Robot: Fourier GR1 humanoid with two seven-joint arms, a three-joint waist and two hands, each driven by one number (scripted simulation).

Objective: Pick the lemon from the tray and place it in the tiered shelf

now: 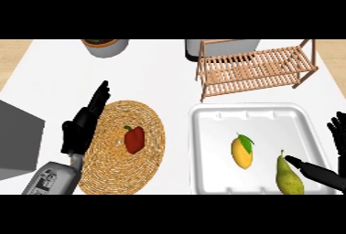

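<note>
A yellow lemon (242,152) with a green leaf lies in the middle of the white tray (213,119). The wooden tiered shelf (255,68) stands behind the tray, at the counter's back right. My right hand (326,173) comes in from the right edge over the tray's right rim, fingers straight and spread, thumb pointing left toward a green pear (289,176). It is open and holds nothing, a short way right of the lemon. My left hand (83,123) rests open at the left, fingers up, beside the woven mat.
A round woven mat (115,146) left of the tray carries a red pepper (134,139). A grey pot with a plant (105,46) and a metal container (196,48) stand at the back. A dark grey box (17,139) sits at the left edge.
</note>
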